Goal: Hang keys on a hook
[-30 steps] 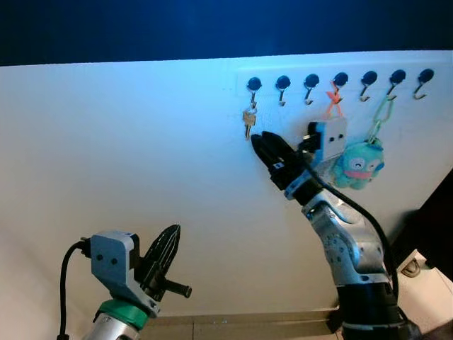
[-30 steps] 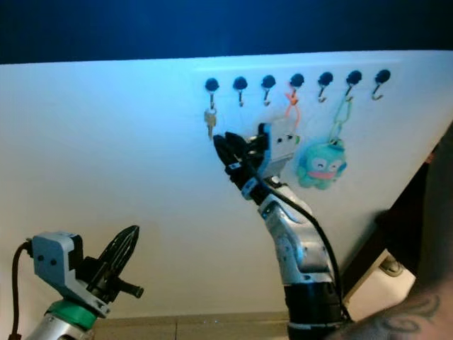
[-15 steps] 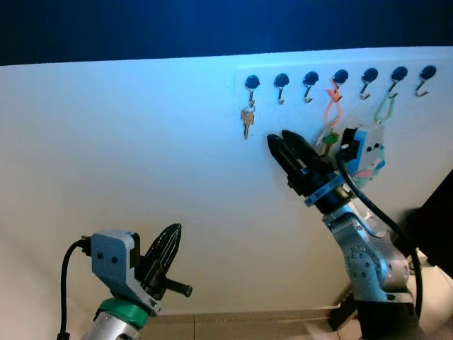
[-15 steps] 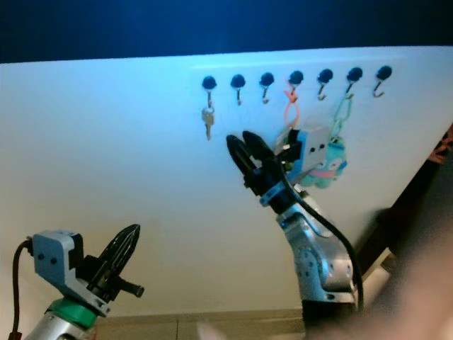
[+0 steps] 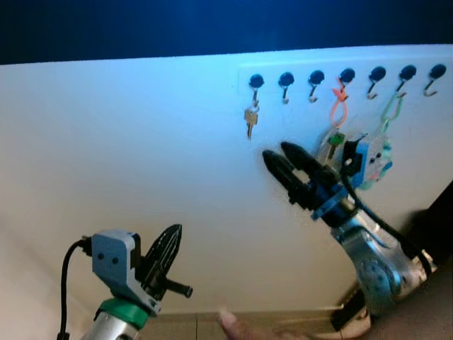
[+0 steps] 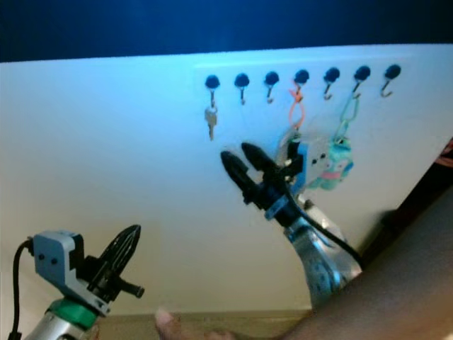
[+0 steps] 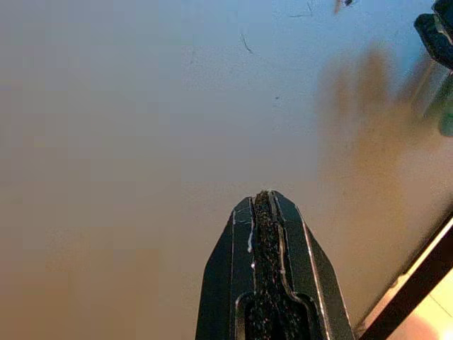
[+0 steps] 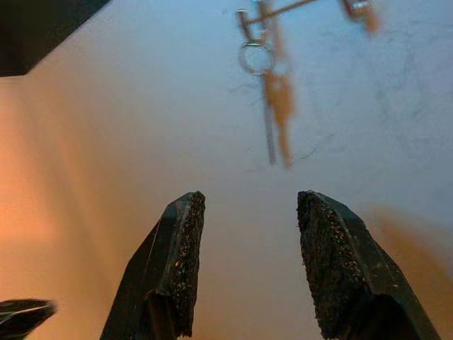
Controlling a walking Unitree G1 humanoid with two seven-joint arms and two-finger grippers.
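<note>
Keys (image 5: 249, 119) are left hanging on a hook (image 5: 255, 83) above the right pincer (image 5: 282, 162), now pulled back, wide and empty.

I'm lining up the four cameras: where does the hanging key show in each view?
Left eye view: the key hangs from the leftmost hook, up and left of the right gripper.
Right eye view: same hook, key at.
Right wrist view: beyond the open fingers, at.
Left wrist view: not in it.
Shared landmark: the leftmost hook.
</note>
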